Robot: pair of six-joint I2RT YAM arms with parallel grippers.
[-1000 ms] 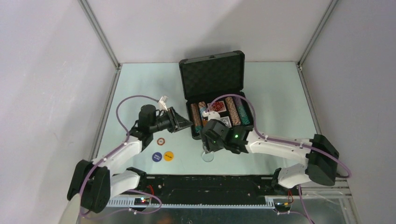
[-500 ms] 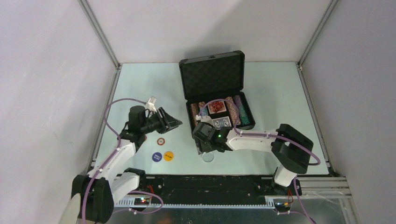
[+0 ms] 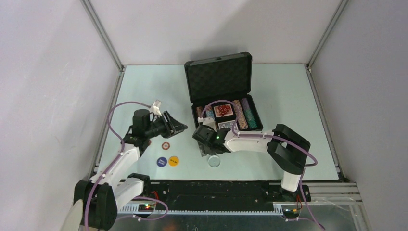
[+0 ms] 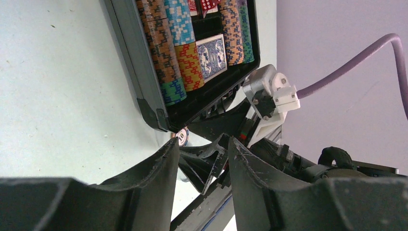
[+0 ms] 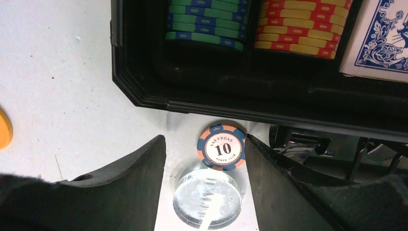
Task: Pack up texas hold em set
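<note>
The black case [image 3: 219,79] lies open with its foam lid raised, holding rows of striped chips [image 3: 243,114], a red deck [image 3: 223,110] and a blue deck [image 4: 211,55]. In the right wrist view a blue-and-orange "10" chip [image 5: 221,147] lies flat on the table just outside the case's front wall [image 5: 144,91]. It sits between the tips of my right gripper [image 5: 204,138], which is open, close to one finger. A clear round button [image 5: 207,199] lies just in front of that chip. My left gripper [image 3: 182,127] hovers open and empty left of the case.
Left of the case an orange-rimmed chip [image 3: 165,146], a blue button [image 3: 162,161] and a yellow button [image 3: 173,160] lie on the pale table. The clear button [image 3: 214,161] lies near the front edge. Metal frame rails border the table left and right.
My right gripper has come down by the case's front left corner. The left gripper has drawn back left from the case and opened wider.
</note>
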